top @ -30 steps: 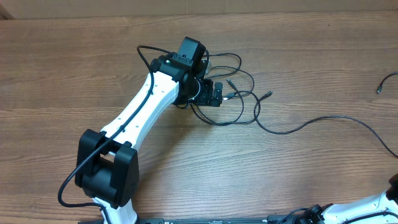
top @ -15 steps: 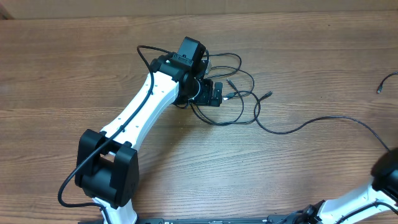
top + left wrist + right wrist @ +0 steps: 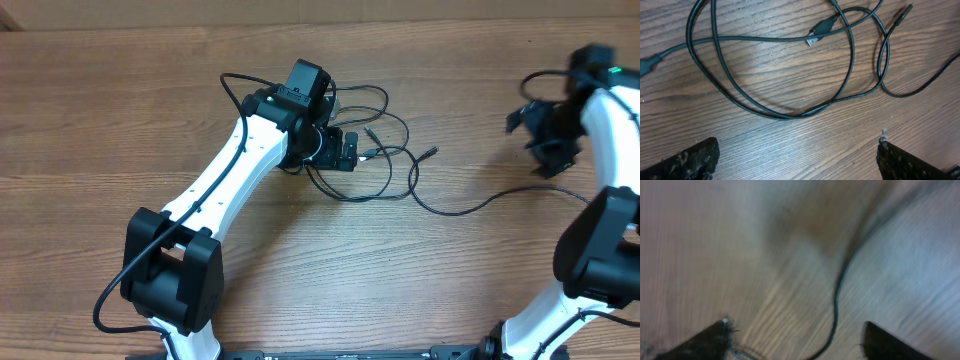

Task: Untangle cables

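The cables (image 3: 375,150) lie as a loose tangle of thin black loops on the wooden table (image 3: 120,110), just right of my left gripper (image 3: 350,150). In the left wrist view the loops (image 3: 790,112) spread ahead of the gripper (image 3: 797,160), with one silvery plug tip (image 3: 812,39) in their middle. That gripper is open and nothing lies between its fingers. One long strand (image 3: 480,205) trails right toward my right gripper (image 3: 537,145). The right wrist view is blurred. It shows a strand (image 3: 836,305) on the table between the open jaws of the right gripper (image 3: 797,340), touching neither finger.
The left arm (image 3: 225,190) stretches diagonally from the front left to the tangle. The right arm (image 3: 605,210) stands along the right edge. A light wall (image 3: 300,10) borders the table's far edge.
The right arm has swung from the front right corner up to the right side of the table, over the long strand. The left arm and the tangle have not moved.
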`<state>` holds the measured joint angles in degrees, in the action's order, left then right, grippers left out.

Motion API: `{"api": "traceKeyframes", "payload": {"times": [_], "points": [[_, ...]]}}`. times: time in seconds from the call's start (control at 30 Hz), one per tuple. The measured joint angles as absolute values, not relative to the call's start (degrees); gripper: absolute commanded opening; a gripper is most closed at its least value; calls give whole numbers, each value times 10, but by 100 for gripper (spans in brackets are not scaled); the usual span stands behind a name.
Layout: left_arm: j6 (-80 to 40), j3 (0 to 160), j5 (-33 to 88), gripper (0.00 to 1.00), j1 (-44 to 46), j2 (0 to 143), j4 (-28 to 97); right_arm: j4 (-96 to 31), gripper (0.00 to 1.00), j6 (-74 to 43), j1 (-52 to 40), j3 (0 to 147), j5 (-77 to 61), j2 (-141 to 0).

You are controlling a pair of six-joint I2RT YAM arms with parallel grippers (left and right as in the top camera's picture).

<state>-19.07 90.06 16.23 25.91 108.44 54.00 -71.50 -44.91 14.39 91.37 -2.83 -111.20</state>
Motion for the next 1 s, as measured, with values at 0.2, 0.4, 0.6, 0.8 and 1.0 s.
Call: {"api": "traceKeyframes", "payload": {"times": [0.2, 0.4, 0.6, 0.8, 1.0], "points": [[-191, 901, 162, 99, 259, 1084, 540, -670, 65, -511, 122, 811, -3, -1112], [-191, 901, 162, 99, 259, 1084, 540, -607, 47, -531, 119, 730, 4, -1112], [-191, 901, 162, 100, 259, 1084, 540, -521, 4, -536, 118, 667, -13, -1089], [-191, 901, 162, 99, 259, 1084, 540, -477, 4, -517, 119, 645, -18, -1073], [-191, 901, 162, 99, 259, 1084, 540, -581, 4, -491, 183, 721, 24, -1099]]}}
